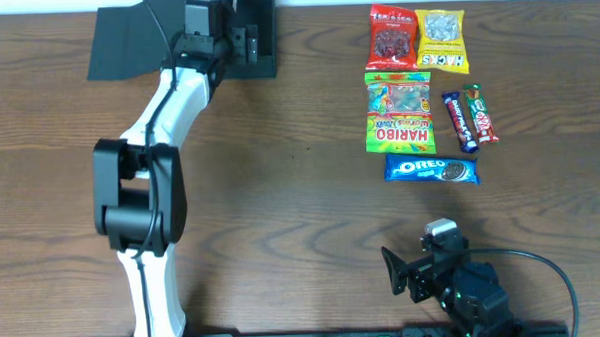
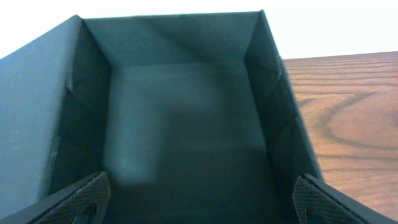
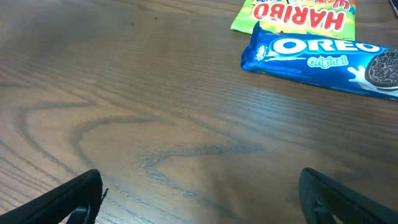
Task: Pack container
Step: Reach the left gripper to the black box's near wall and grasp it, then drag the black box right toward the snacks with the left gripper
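Early in the packing, nothing yet inside. Container (image 2: 180, 112) at the far left corner of the bench (image 1: 281, 189), flap thrown open. Left pincer (image 2: 200, 194) spread wide at the box mouth, pinching nothing. Right pincer (image 3: 199, 196) spread too, low over bare wood, near the Oreo packet (image 3: 317, 59). Next, likely: left arm draws the box nearer, right arm stays where it is.

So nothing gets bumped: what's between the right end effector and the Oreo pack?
Only bare table from right end effector to Oreo pack, shown in right wrist view.
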Controlling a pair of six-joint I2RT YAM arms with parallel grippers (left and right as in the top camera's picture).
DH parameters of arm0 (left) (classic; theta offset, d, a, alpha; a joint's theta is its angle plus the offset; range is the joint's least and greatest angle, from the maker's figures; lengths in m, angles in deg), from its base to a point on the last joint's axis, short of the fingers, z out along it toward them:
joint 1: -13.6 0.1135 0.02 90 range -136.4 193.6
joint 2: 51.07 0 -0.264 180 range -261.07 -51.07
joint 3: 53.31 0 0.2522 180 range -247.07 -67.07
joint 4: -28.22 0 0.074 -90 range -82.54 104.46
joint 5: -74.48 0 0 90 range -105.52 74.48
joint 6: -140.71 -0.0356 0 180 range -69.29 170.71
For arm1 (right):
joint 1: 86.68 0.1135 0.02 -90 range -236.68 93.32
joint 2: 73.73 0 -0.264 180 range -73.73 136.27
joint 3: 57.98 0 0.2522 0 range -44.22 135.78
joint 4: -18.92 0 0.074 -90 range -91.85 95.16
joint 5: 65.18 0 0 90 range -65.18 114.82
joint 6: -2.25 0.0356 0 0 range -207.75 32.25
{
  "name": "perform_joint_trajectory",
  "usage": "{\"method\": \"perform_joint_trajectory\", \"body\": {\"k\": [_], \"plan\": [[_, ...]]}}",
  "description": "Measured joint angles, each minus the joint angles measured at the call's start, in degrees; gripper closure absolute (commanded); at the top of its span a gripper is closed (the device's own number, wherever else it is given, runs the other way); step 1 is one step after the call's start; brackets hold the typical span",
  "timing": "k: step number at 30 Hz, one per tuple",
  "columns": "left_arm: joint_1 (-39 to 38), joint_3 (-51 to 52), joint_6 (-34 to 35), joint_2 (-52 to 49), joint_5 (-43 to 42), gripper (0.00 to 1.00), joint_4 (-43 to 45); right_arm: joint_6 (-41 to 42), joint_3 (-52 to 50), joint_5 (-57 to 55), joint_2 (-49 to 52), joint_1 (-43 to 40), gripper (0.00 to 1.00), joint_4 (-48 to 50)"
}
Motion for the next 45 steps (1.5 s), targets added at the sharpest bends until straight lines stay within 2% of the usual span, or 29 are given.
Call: {"method": "perform_joint_trajectory", "body": {"k": [9, 17, 30, 33, 39, 45], "plan": [[0.0, -1.5, 2.9, -2.9, 0.0, 0.04, -5.6, 0.0, 0.0, 0.0, 0.0, 0.0, 0.01, 0.0], [-1.4, -3.2, 2.8, -2.6, 0.5, 0.05, -14.7, 0.0, 0.0, 0.0, 0.0, 0.0, 0.01, 0.0], [-5.5, -2.8, 4.2, -2.6, -0.4, 0.05, -36.9, 0.0, 0.0, 0.0, 0.0, 0.0, 0.01, 0.0], [-5.6, -2.7, 5.2, -2.6, -1.1, 0.05, -38.4, 0.0, 0.0, 0.0, 0.0, 0.0, 0.01, 0.0], [-5.6, -3.1, 5.9, -1.4, -1.6, 0.05, -36.3, 0.0, 0.0, 0.0, 0.0, 0.0, 0.01, 0.0], [-7.1, -6.0, 4.1, 9.6, -2.8, 0.05, -35.7, 0.0, 0.0, 0.0, 0.0, 0.0, 0.01, 0.0]]}}
